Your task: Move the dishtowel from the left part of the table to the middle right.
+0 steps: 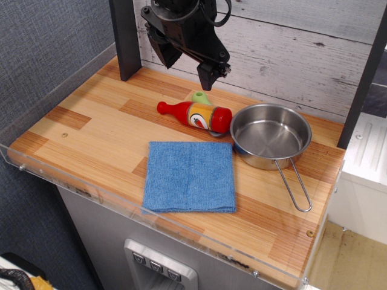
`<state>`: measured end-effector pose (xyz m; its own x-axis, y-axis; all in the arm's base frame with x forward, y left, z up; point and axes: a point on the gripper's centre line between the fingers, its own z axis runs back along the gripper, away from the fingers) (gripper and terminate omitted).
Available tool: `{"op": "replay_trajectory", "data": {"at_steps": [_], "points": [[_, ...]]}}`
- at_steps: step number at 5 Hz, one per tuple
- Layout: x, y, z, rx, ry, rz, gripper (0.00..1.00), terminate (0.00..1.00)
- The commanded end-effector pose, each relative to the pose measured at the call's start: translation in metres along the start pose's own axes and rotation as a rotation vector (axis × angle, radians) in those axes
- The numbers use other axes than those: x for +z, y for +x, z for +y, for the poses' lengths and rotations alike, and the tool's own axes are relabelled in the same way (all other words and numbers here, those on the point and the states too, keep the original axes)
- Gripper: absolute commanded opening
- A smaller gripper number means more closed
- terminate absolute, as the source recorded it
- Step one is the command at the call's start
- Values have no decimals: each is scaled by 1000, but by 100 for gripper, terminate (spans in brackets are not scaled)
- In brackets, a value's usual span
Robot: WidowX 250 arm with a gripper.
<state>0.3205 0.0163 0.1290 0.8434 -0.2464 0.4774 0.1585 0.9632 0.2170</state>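
Note:
The blue dishtowel (190, 176) lies flat and folded on the wood-plank table (91, 121), near the front edge and about mid-width, its right edge just left of the steel pan. My black gripper (187, 66) hangs high over the back of the table, above and behind the red bottle, well clear of the towel. Its jaws are open and hold nothing.
A red sauce bottle (196, 115) lies on its side behind the towel, with a small green object (201, 98) behind it. A steel pan (270, 134) sits at the right, handle pointing to the front. A dark post (126, 36) stands at the back left. A clear acrylic rim (121, 202) lines the front edge.

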Motion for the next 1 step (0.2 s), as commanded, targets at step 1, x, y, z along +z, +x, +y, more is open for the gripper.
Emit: {"op": "replay_trajectory", "data": {"at_steps": [1], "points": [[14, 0, -3, -7, 5, -37, 100, 100]]}}
